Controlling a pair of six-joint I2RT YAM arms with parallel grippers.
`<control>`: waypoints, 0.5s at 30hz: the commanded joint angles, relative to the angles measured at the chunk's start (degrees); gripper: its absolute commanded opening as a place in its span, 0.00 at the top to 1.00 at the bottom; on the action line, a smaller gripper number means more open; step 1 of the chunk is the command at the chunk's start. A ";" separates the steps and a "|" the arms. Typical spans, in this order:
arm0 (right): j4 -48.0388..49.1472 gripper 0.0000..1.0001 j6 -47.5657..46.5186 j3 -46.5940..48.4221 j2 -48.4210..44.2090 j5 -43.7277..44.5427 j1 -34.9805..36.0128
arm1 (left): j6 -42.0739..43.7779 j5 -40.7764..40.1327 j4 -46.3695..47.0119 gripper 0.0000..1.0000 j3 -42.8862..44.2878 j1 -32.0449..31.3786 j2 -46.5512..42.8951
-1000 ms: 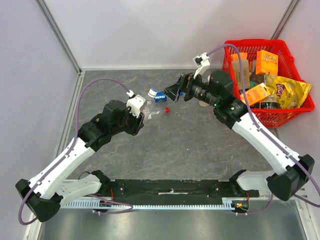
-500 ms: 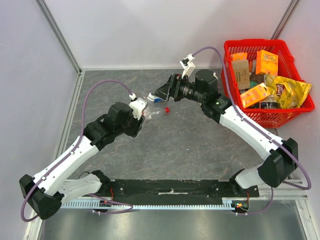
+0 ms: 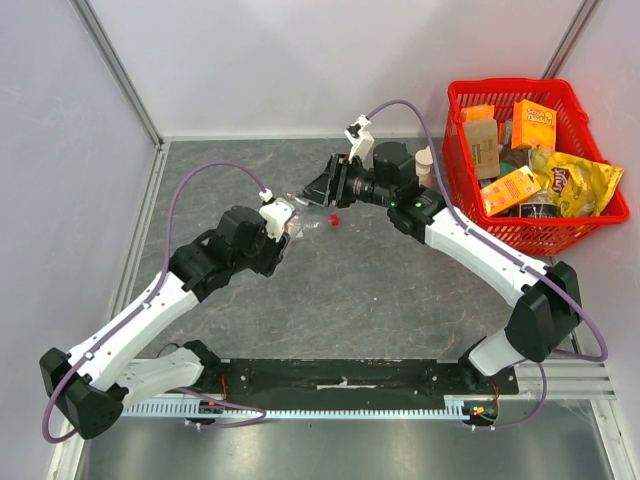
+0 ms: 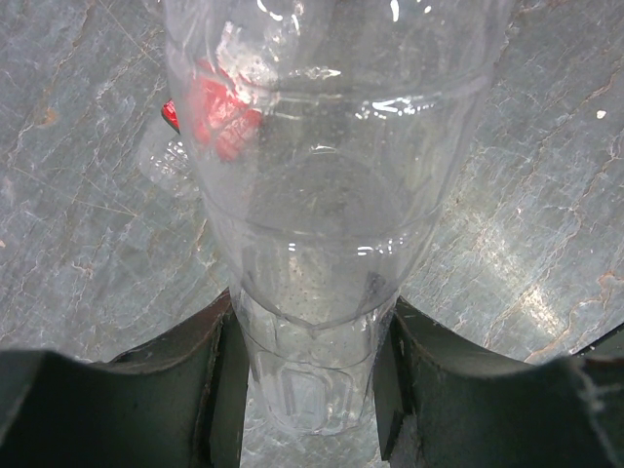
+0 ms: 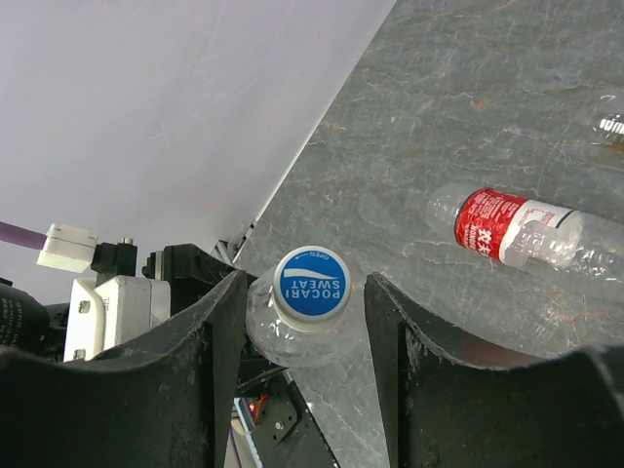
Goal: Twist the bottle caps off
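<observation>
My left gripper (image 4: pixel 310 375) is shut on the base end of a clear unlabelled bottle (image 4: pixel 331 195), holding it off the table. That bottle's blue cap (image 5: pixel 312 283), printed Pocari Sweat, faces the right wrist camera. My right gripper (image 5: pixel 304 292) is open around the cap, with a small gap on each side. From above, the right gripper (image 3: pixel 320 187) covers the cap, and the left gripper (image 3: pixel 288 222) is just below-left of it. A bottle with a red label (image 5: pixel 507 229) lies on the table beyond. Red shows through the held bottle in the left wrist view.
A red basket (image 3: pixel 455 170) full of snack packs stands at the back right. A beige bottle top (image 3: pixel 425 158) shows just left of it. Part of another clear bottle (image 5: pixel 609 127) lies at the right wrist view's edge. The white wall runs close behind.
My right gripper has moved left over the held bottle's cap, and its jaws have narrowed around it. The left gripper has kept its grip but come down a little.
</observation>
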 commanded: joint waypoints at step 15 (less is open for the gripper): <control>2.16 0.82 -0.23 1.40 0.14 -0.82 0.96 | 0.93 -0.64 1.89 0.91 -0.13 -0.13 -0.30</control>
